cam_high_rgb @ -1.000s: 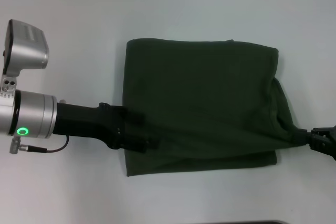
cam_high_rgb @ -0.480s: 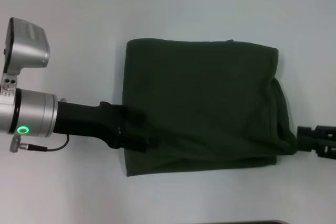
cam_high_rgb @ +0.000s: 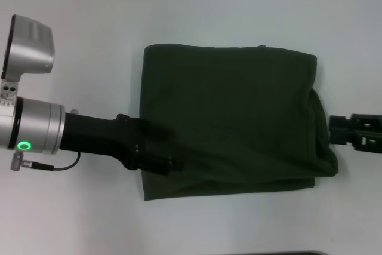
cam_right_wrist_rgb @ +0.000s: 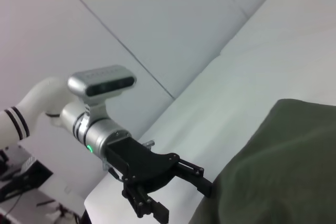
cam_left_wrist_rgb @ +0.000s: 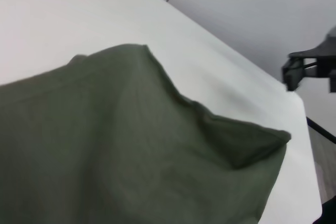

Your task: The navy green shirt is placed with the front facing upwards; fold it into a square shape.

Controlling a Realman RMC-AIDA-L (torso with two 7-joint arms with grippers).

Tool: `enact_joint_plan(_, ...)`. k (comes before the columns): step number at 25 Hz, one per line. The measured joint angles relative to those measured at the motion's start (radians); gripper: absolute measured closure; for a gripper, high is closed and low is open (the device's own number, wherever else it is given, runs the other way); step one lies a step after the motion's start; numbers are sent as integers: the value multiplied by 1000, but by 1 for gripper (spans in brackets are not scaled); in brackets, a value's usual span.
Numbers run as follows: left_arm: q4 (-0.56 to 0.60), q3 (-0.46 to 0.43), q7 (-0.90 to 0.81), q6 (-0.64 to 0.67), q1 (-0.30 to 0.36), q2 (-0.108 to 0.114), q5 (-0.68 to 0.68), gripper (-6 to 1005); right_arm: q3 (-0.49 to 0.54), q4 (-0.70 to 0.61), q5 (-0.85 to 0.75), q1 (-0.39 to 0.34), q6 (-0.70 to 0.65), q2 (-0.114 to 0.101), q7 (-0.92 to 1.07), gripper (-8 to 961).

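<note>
My left jaws: open over the near left edge of the cloth, as far as the head view shows; the right wrist view shows that gripper pressed up against the cloth's edge. My right jaws: I cannot tell open from closed. My right gripper sits just beside the right edge of the cloth, apparently clear of it; the left wrist view catches it well off past the raised corner.

The dark olive-green cotton shirt lies mid-table on the plain white table, already folded to a near-square block with its plain side up. No lettering shows.

Progress, by my judgement: main folds done. Left to do: the right side bulges and sags with a loose pocket of fabric, and the near edge is uneven. It wants flattening and squaring.

Count: one shirt, two grippers, one table.
</note>
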Motion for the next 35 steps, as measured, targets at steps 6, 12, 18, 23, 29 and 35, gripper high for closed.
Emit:
enact_joint_plan(6,1,0,4,-2,-32,-8,-4,95,-1,4,-78,67,63,25,4,472)
enact_joint_plan(12,5,-16,-3,1,-46,-7,-4,96,-5,5,-108,80,105,38,4,474)
enact_joint_plan(18,8,-36,-4,0,-50,-9,-6,96,-5,17,-111,80,113,43,12,478)
enact_joint_plan(23,8,-37,-4,2,-60,-9,-12,96,0,17,-111,74,128,45,12,487)
enact_joint_plan(29,8,-37,-4,-1,-74,-9,-12,96,-27,17,-112,97,149,55,13,497)
enact_joint_plan(35,6,-37,-4,-8,-80,-10,-13,97,-75,31,-113,119,161,58,31,508)
